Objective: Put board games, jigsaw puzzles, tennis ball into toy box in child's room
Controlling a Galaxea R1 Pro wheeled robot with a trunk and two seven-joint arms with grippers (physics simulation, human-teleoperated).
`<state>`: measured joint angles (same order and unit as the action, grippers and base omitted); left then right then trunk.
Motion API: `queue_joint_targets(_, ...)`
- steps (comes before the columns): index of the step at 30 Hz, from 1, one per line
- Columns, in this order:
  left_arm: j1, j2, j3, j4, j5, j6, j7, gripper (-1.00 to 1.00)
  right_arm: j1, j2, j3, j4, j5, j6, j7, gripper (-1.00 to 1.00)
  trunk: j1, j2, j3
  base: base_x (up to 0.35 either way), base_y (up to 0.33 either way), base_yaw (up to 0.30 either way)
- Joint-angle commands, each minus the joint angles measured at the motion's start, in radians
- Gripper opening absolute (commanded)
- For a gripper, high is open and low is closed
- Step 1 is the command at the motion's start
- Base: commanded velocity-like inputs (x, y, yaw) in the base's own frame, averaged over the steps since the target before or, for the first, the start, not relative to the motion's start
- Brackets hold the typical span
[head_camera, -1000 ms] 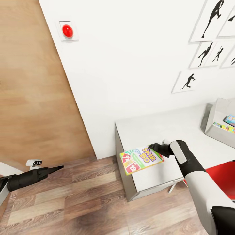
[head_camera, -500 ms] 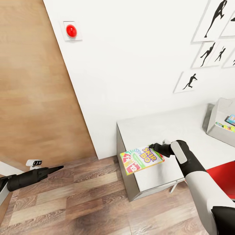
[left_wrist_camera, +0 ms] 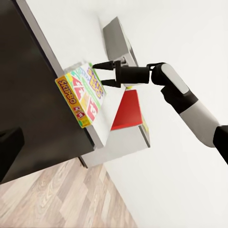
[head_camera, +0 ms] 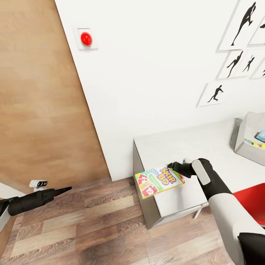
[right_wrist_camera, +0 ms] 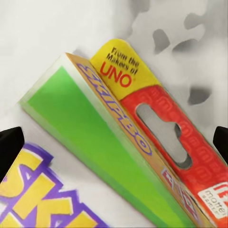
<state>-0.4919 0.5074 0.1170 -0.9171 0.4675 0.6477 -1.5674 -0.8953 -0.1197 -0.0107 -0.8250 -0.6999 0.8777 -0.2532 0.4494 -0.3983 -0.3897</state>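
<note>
My right gripper (head_camera: 173, 166) is shut on the far edge of the green-purple SKIP-BO board game (head_camera: 159, 180). It holds the box tilted in the air over the left end of the pale grey-white table (head_camera: 198, 145). The left wrist view shows the same right gripper (left_wrist_camera: 100, 74) clamping the SKIP-BO box (left_wrist_camera: 81, 95) by its edge. The light grey toy box (head_camera: 247, 141) stands on the table at the far right, with a small blue board game (head_camera: 260, 135) and a colourful jigsaw puzzle (head_camera: 254, 144) inside. My left gripper (head_camera: 67, 189) hangs open over the wood floor, far to the left.
A wooden door (head_camera: 40, 106) stands left of the white wall, which carries a red button (head_camera: 86, 38) and black silhouette posters (head_camera: 243, 40). A red chair (head_camera: 254, 202) sits beside the table at the right. Wood-plank floor (head_camera: 103, 228) spreads in front.
The whole picture has shifted a little to the right, so the camera moved. The right gripper still holds the SKIP-BO box in the same pose, and the left arm is unmoved.
</note>
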Motion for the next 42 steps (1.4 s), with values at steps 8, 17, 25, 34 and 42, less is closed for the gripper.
queue_joint_targets(8, -0.001, 0.000, 0.000, 0.000, 0.000, 0.010, -0.003, 1.00, 0.001, -0.002, -0.001, -0.003, -0.010, 0.003, -0.009, 1.00, 0.001, -0.002, 0.011, 0.000, 0.001, 0.000)
queue_joint_targets(17, -0.001, 0.000, 0.000, 0.000, 0.000, 0.009, -0.003, 1.00, 0.003, -0.007, -0.002, -0.010, -0.011, 0.003, -0.009, 1.00, 0.001, -0.002, 0.026, 0.000, 0.000, 0.000)
queue_joint_targets(25, -0.001, -0.001, 0.000, 0.000, 0.000, 0.009, -0.003, 1.00, 0.007, -0.009, -0.001, -0.048, -0.012, 0.003, -0.010, 1.00, 0.001, -0.002, 0.039, 0.000, 0.000, 0.000)
queue_joint_targets(34, -0.001, -0.001, 0.000, 0.000, 0.000, 0.009, -0.003, 1.00, 0.012, -0.012, -0.003, -0.180, -0.013, 0.013, -0.008, 1.00, 0.001, -0.002, 0.054, 0.000, 0.000, 0.000)
queue_joint_targets(42, -0.001, 0.000, 0.000, 0.000, 0.000, 0.009, -0.003, 1.00, 0.063, -0.015, -0.013, -0.320, -0.020, 0.071, -0.005, 1.00, 0.001, -0.002, 0.067, 0.000, 0.000, 0.000)
